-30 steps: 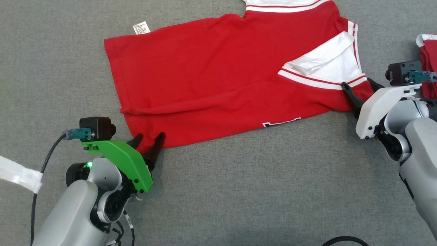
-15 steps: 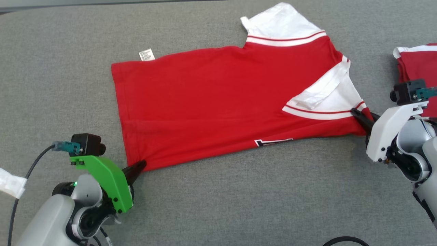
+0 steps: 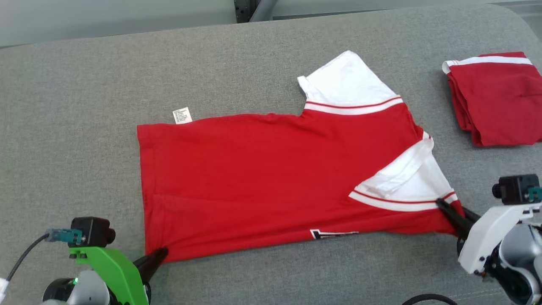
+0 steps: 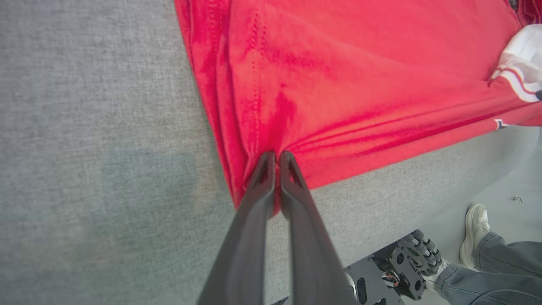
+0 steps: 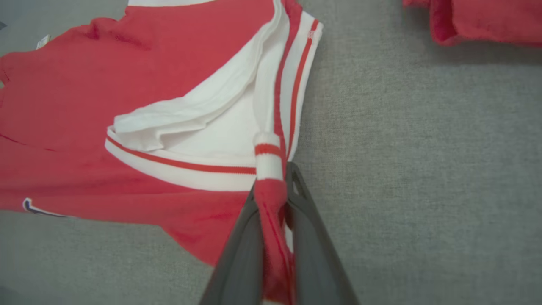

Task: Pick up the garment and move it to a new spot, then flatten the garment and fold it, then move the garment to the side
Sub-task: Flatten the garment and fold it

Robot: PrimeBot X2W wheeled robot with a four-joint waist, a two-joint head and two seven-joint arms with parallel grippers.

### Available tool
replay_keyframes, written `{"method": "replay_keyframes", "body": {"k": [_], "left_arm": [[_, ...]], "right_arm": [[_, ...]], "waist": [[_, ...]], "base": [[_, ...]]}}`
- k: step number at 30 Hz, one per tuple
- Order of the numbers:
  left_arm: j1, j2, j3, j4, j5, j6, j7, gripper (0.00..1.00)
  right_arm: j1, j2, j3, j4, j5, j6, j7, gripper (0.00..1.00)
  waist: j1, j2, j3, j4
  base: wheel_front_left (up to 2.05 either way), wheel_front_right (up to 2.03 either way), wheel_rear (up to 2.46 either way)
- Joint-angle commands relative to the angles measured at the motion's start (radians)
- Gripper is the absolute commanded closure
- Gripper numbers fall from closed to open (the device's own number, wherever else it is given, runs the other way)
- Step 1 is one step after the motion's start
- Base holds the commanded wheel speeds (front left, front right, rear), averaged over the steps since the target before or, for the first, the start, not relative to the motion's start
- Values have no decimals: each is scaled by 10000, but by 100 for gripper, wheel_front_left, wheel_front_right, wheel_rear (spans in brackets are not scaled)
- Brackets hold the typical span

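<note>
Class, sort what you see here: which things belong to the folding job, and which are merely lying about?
Job in hand: red shirt; left gripper and right gripper, both shut on its near edge.
Lying about: folded red garment; person's shoe.

I count two red garments: one spread shirt (image 3: 271, 178) mid-frame, one folded garment (image 3: 495, 101) upper right. My grippers number two, left gripper (image 3: 162, 254) and right gripper (image 3: 444, 206).

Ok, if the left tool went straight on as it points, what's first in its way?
The left tool is shut on a corner of the red shirt; straight on lies more of it.
</note>
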Motion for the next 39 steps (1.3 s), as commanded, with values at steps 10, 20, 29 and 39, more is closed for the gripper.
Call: {"method": "replay_keyframes", "body": {"k": [10,20,29,39], "left_arm": [[1174,366,159,-899,220,588,-373,0],[-558,899,782,-2378,1099,1165,-372,0],[-5059,-543,-477,602,2032,629,497,0],[-6633,-1208,-1637,3190,2579,-245,1076,0]], "right_arm": [[1043,1172,-609,-805,-1206,-32,-29,0],[-1638,369,-1269,-2306,-1700,-26,994,0],[-6070,637,-418,885,-3020,-28,1576,0],[-7600,911,759,4364,-3476,-25,728,0]], "waist": [[0,115,306,-119],[0,115,1868,214],[0,115,3267,1274],[0,115,3091,1862]], "base": [[0,0,0],[0,0,0],[0,0,0],[0,0,0]]}}
